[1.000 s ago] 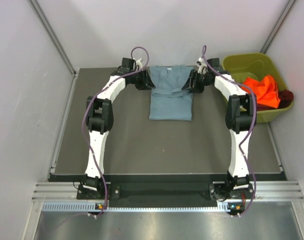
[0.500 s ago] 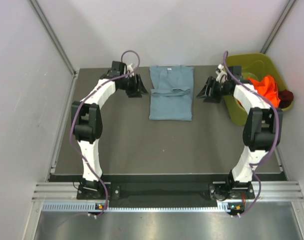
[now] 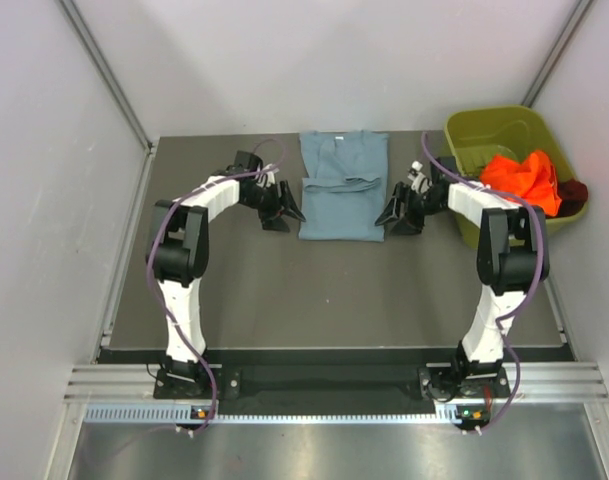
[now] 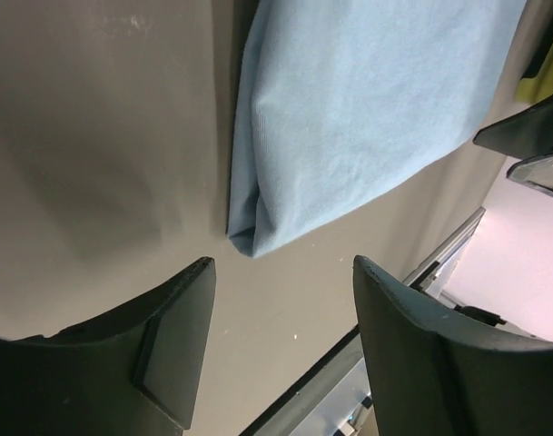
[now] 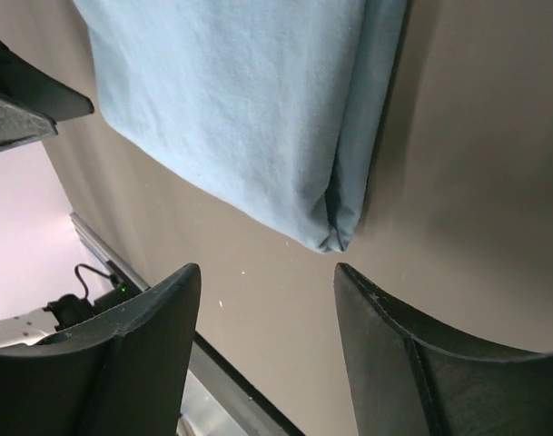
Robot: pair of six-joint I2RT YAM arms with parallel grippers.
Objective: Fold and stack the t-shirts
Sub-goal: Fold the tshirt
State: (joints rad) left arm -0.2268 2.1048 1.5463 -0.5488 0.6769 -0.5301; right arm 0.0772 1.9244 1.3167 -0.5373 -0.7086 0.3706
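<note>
Blue-grey t-shirt (image 3: 342, 198) is lying folded on the bench (image 3: 284, 290) between the released left gripper (image 3: 287, 212) and released right gripper (image 3: 390, 216), touching neither.

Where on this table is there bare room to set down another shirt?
The wide bare stretch of table between the folded blue-grey t-shirt and the near edge. It is crowded beside the shirt, flanked by the left gripper and right gripper; the bin is part full.
</note>
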